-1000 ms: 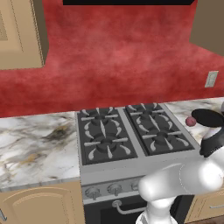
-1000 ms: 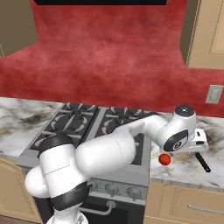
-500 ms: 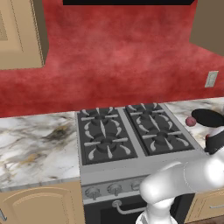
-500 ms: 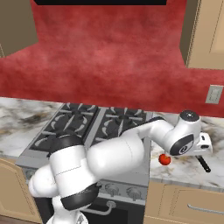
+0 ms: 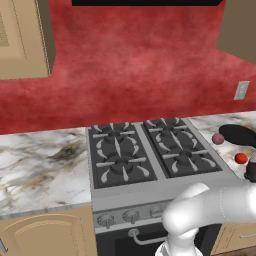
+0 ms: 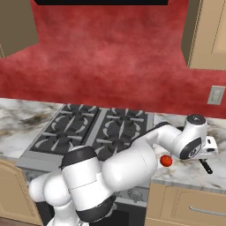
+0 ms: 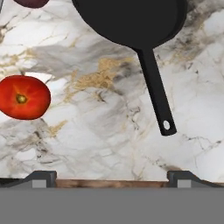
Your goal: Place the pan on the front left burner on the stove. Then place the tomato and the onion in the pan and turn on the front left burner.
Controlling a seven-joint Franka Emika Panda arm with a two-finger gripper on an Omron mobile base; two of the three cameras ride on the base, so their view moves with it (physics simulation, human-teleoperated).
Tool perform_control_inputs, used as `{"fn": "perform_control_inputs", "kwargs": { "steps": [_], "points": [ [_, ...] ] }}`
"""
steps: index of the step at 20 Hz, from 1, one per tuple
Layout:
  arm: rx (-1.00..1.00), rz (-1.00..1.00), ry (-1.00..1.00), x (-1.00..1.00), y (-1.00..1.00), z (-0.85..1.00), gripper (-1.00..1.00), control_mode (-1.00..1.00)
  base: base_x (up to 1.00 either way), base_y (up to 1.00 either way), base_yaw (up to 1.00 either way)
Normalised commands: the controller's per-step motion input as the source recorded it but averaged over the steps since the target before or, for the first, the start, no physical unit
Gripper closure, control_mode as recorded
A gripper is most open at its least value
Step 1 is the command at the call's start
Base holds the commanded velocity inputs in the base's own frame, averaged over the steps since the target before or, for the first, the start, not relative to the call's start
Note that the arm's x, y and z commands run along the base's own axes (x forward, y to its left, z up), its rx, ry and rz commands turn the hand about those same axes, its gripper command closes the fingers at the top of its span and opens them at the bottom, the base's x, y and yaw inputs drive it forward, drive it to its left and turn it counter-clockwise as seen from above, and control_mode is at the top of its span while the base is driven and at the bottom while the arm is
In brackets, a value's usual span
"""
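I see my gripper (image 7: 111,177) spread wide, holding nothing; pan (image 7: 131,19) handle ahead, tomato (image 7: 22,97) to the left

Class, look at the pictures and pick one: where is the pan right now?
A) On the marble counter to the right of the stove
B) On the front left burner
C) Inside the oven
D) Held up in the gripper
A: the pan lies flat on the marble counter right of the stove, near the tomato.
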Motion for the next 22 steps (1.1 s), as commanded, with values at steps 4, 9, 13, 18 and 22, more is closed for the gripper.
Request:
{"fn": "perform_control_inputs", "kwargs": {
  "steps": [4,9,13,18,22],
  "points": [
    [0.00,0.00,0.04,0.14,-0.13,-0.19,-1.00,-1.00,0.00,0.00,0.00],
    [0.00,0.00,0.04,0.13,-0.10,-0.20,-1.00,-1.00,0.00,0.00,0.00],
    [0.00,0.00,0.02,0.14,-0.13,-0.16,-1.00,-1.00,0.00,0.00,0.00],
    [0.00,0.00,0.00,0.13,-0.17,-0.15,-1.00,-1.00,0.00,0.00,0.00],
    [0.00,0.00,0.00,0.13,-0.17,-0.16,-1.00,-1.00,0.00,0.00,0.00]
  ]
}}
